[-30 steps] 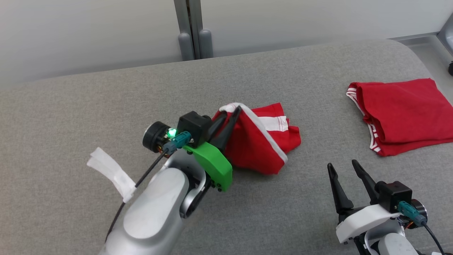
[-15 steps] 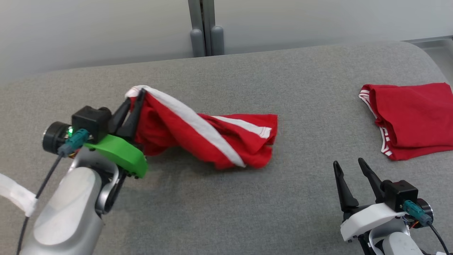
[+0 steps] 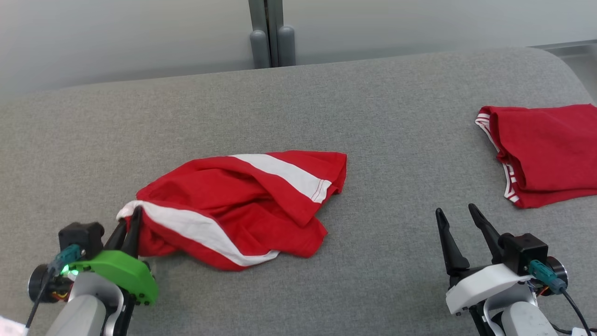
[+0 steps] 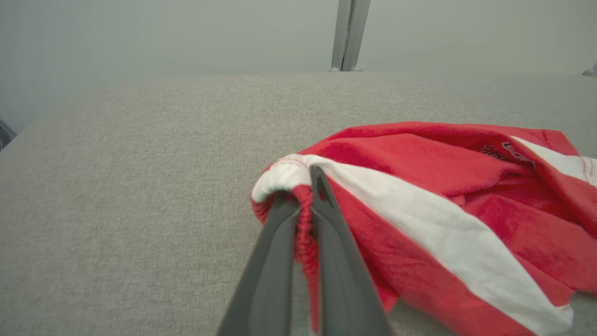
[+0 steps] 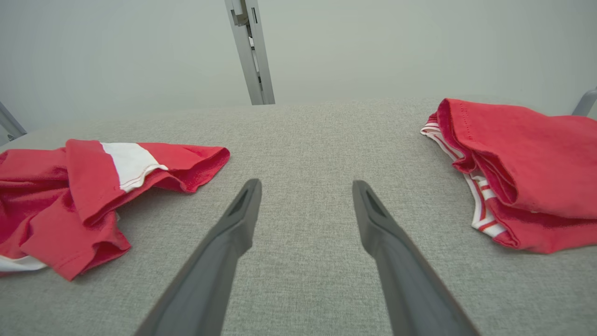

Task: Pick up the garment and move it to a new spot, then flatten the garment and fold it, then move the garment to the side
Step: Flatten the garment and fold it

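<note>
The crumpled red garment (image 3: 242, 200) with white bands is laid on the grey bench (image 3: 326, 93), left of centre and towards the near edge. Its white-trimmed near-left corner is clamped between the closed fingers of the left tool (image 3: 130, 215). The right tool (image 3: 455, 209) is held at the near right, its fingers spread apart with nothing between them. A folded red piece (image 3: 545, 149) is laid at the far right, well apart from the garment
</note>
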You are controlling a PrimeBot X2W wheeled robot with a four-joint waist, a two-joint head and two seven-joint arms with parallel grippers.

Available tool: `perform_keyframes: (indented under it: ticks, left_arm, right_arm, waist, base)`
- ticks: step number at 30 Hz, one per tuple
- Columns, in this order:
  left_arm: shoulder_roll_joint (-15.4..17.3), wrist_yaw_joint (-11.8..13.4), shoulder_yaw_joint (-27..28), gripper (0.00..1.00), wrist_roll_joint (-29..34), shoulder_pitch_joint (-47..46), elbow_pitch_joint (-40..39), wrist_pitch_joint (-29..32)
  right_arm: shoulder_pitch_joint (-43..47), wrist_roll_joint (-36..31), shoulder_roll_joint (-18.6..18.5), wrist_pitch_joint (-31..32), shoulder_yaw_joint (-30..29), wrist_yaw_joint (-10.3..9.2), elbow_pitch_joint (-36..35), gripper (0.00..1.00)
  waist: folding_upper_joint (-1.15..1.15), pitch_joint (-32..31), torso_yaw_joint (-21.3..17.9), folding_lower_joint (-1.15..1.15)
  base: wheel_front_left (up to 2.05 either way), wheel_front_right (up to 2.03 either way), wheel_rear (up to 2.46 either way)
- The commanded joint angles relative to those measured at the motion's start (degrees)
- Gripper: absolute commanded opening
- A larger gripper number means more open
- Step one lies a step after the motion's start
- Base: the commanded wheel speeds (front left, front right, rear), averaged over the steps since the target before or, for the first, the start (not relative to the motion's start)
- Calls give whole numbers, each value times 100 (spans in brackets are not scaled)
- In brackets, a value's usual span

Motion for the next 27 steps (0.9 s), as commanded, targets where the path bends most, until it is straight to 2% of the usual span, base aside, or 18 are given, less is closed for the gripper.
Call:
perform_keyframes:
  ticks: [1,4,5,6,7,8,13,20,24,27]
  left_arm:
    - [30,40,39,0,-61,120,131,-62]
    - [-14,46,78,0,-129,213,415,-144]
    - [-26,51,89,13,-136,220,496,-168]
    - [-53,50,106,43,-169,224,604,-205]
    - [-62,34,107,84,-168,218,667,-220]
    - [-65,16,118,100,-176,199,745,-257]
    - [30,-9,195,100,-162,86,836,-390]
    - [187,-18,255,100,-45,286,437,-511]
    - [38,70,275,100,-13,503,-31,-533]
    - [-220,192,289,100,13,788,-549,-548]
  right_arm:
    - [-52,-22,-21,-25,-12,-10,-24,100]
    - [-48,-31,-21,-25,-27,-10,-17,100]
    - [-46,-29,-21,-25,-23,-10,-10,100]
    - [-48,-23,-21,-25,-11,-10,1,100]
    - [-51,-19,-22,-25,1,-10,7,100]
    - [-52,-12,-22,-25,13,-10,11,100]
    - [-35,11,-22,-25,20,-10,11,100]
    - [79,-19,-21,-25,3,-10,-23,100]
    - [126,-13,-22,-25,25,-10,-31,100]
    - [158,18,-21,-25,97,-10,-29,100]
  waist:
    - [0,17,1,0]
    - [0,17,18,0]
    - [0,13,25,0]
    - [0,3,37,0]
    - [0,-6,44,0]
    - [0,-18,53,0]
    - [0,-81,85,0]
    - [0,-215,153,0]
    - [0,-280,237,0]
    - [0,-318,311,0]
  base:
    - [0,0,0]
    - [0,0,0]
    - [0,0,0]
    - [0,0,0]
    - [0,0,0]
    - [0,0,0]
    - [0,0,0]
    - [0,0,0]
    - [0,0,0]
    - [0,0,0]
